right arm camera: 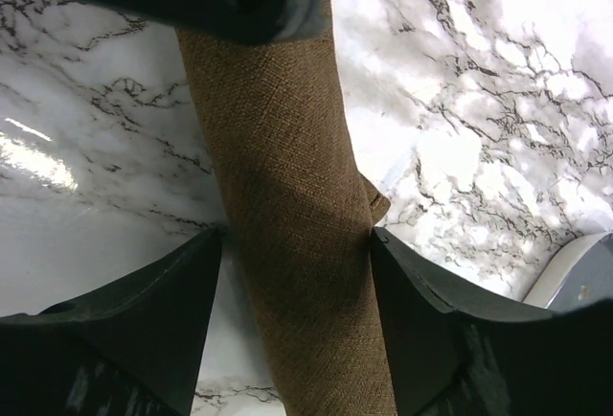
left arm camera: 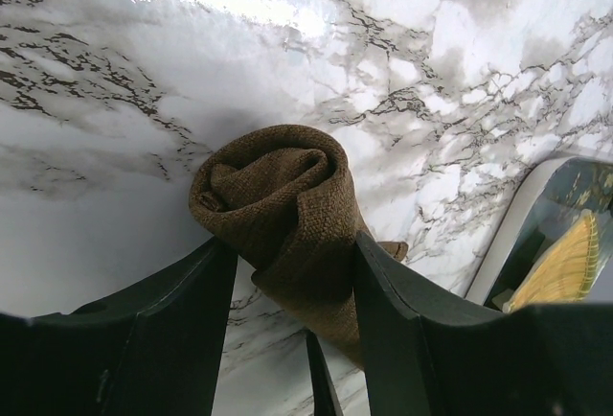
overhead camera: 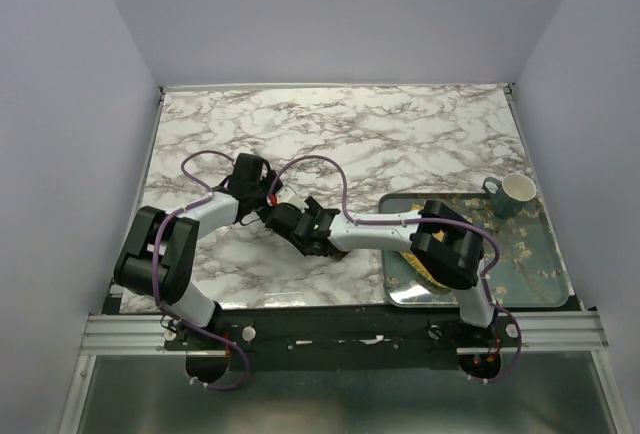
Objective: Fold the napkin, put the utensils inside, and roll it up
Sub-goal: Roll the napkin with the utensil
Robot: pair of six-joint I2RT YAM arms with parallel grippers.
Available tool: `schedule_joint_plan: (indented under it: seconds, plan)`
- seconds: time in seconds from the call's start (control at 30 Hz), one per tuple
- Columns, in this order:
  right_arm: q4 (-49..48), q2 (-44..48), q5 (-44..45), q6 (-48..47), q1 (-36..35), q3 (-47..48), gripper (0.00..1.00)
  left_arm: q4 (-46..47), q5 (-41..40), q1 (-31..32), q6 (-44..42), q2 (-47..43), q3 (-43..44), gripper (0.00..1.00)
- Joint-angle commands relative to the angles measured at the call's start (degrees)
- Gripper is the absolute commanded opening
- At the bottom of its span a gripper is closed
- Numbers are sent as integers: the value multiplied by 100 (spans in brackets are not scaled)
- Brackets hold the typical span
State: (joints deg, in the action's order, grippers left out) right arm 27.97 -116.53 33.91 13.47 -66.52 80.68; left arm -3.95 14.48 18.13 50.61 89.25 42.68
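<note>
The rolled napkin [left arm camera: 283, 196] lies on the table [overhead camera: 400, 144], pinched by the left pincer [left arm camera: 292, 243] and, just right of it, the right pincer [right arm camera: 297, 236].

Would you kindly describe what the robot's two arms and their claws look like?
Both the left arm and the right arm have white links joined by bulky black joint housings, and a thin purple cable loops along each. The left claw and the right claw each have two broad, wedge-shaped fingers of dark, matte plastic.
</note>
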Motion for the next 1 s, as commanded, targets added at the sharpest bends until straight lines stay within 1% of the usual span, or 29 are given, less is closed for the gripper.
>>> schedule_joint_plan:
  seconds: [0.0, 0.07, 0.1, 0.17, 0.2, 0.27, 0.3, 0.37, 0.4, 0.43, 0.47, 0.5, 0.57, 0.6, 0.67, 0.7, 0.77, 0.8, 0.9, 0.97]
  plan:
    - [-19, -107, -33, 120, 218, -351, 67, -45, 90, -2, -121, -48, -14, 59]
    - [-72, -46, -147, 50, 280, -395, 61, -62, 99, -2, -156, -66, -5, 59]
    - [-124, -10, -287, 41, 315, -430, 53, -97, 90, -2, -174, -66, 13, 59]
    - [-186, 60, -446, 6, 429, -483, 48, -133, 73, -11, -227, -127, 30, 63]
    - [-265, 86, -673, 6, 482, -518, 47, -176, 46, -11, -253, -171, 39, 63]
    - [-423, 279, -1130, -46, 700, -711, 46, -229, 20, -46, -323, -303, 30, 66]
    - [-632, 376, -1646, -82, 772, -816, 46, -325, 2, -55, -350, -347, 48, 66]
    - [-678, 465, -2219, -143, 1025, -862, 46, -396, -51, -99, -403, -531, 57, 70]
    - [-670, 465, -2770, -169, 1114, -861, 46, -449, -68, -134, -411, -601, 57, 71]
    - [-678, 473, -3011, -152, 1202, -861, 45, -493, -86, -143, -420, -715, 65, 73]
    - [-678, 482, -3309, -161, 1394, -879, 45, -528, -86, -161, -429, -768, 74, 74]
    - [-678, 482, -3982, -161, 1509, -870, 45, -581, -86, -152, -447, -821, 92, 75]
    - [-687, 473, -4496, -117, 1781, -879, 45, -616, -51, -152, -412, -927, 92, 76]
    - [-687, 447, -5081, -117, 1870, -862, 45, -573, -24, -161, -385, -945, 74, 76]
    - [-696, 386, -5638, -82, 2124, -835, 45, -502, 72, -152, -315, -901, 39, 77]
    - [-696, 255, -6207, -82, 2204, -774, 45, -415, 125, -161, -280, -840, 22, 77]
    - [-705, 122, -6641, -55, 2397, -739, 45, -257, 239, -143, -175, -673, 13, 77]
    - [-696, -26, -7043, -55, 2450, -686, 45, -143, 353, -126, -131, -620, 48, 77]
    - [-714, -247, -7686, -91, 2635, -633, 45, -89, 310, -73, -113, -400, 179, 77]
    - [-714, -423, -7803, -117, 2705, -572, 45, -54, 275, -20, -121, -225, 258, 77]
